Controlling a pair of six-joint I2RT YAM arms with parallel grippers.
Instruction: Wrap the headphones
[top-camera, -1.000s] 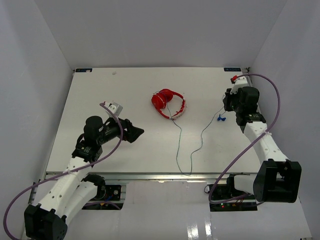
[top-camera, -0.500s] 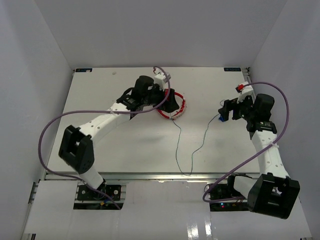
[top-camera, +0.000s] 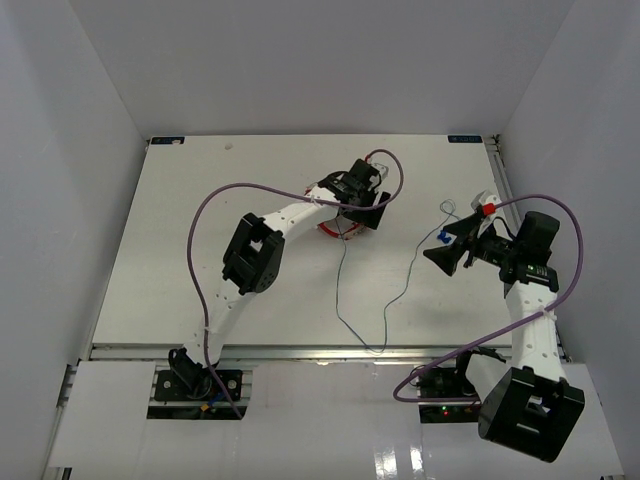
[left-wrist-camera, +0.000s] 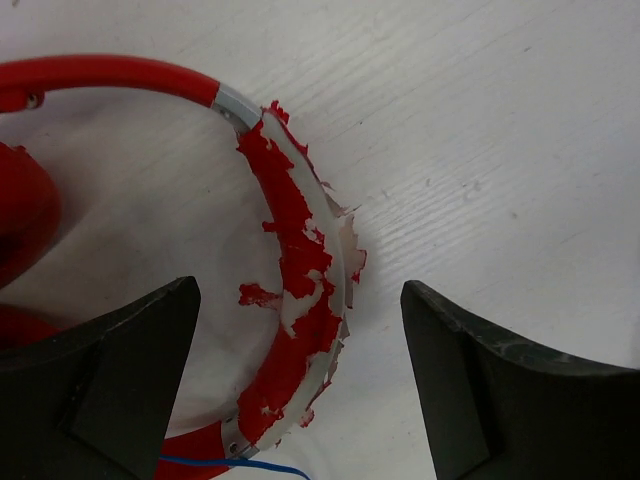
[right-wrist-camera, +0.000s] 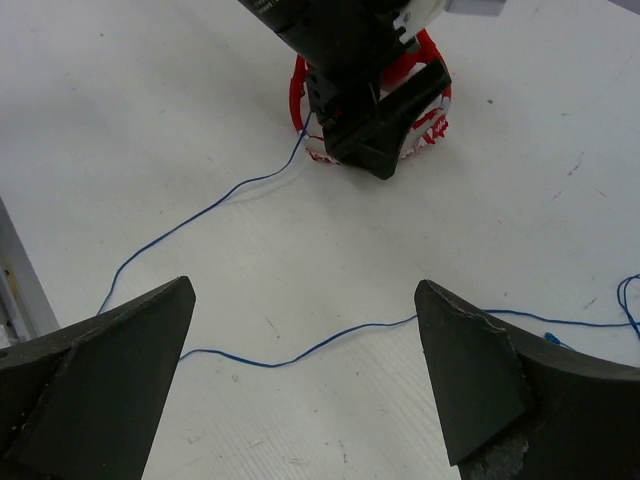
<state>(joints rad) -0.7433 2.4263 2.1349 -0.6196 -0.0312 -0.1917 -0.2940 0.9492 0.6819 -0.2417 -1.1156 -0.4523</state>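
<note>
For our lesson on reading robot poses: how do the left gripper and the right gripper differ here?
The left gripper is down at the headphones, its fingers either side of the headband. The right gripper hangs apart from them, over the cable. The left gripper looks down at the table at a slant, while the right gripper is tilted further and faces the headphones from the side. Both are open and hold nothing.

The left arm and right arm share white link shells, black joint blocks, looping thick purple cables and black wedge-shaped fingers.
</note>
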